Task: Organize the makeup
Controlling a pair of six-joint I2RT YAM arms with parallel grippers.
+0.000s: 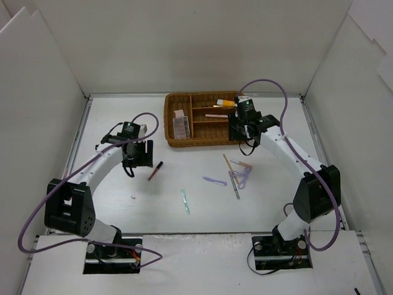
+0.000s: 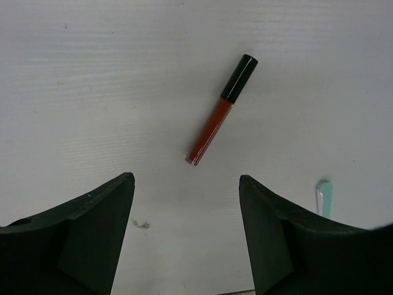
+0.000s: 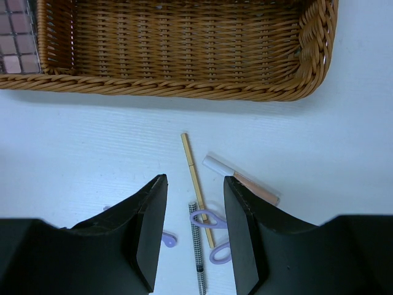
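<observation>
1. The left gripper (image 2: 186, 178) hangs over the left half of the table (image 1: 123, 123). Its jaws stand apart with nothing between them.
2. A red lip gloss (image 2: 218, 114) with a black cap lies flat on the table just ahead of those jaws. It touches neither finger.
3. A mint tool (image 1: 185, 201) lies alone toward the near edge, about mid-table and well apart from the gloss.
4. The right gripper (image 3: 195, 179) is above the near right corner of the wicker tray (image 3: 184, 86). Its jaws are parted and hold nothing; the items I see between them lie on the table below.
5. Loose items cluster on the table just near of the tray's right end: a gold pencil (image 3: 193, 169), a checkered pencil (image 3: 196, 246), a pale tube (image 3: 242, 181) with a white cap, and a lilac looped tool (image 3: 210, 219). The pencils lie close together; I cannot tell whether they touch.
6. A second lilac tool (image 1: 214, 181) lies by itself left of that cluster.
7. The tray sits at the far edge, centre-right. An eyeshadow palette (image 1: 179, 126) lies in its left compartment, an orange tube (image 1: 226, 102) in the far right one, and a pale pink stick (image 1: 215, 115) in a middle one.
8. The tray compartment directly ahead of the right gripper shows bare wicker.
</observation>
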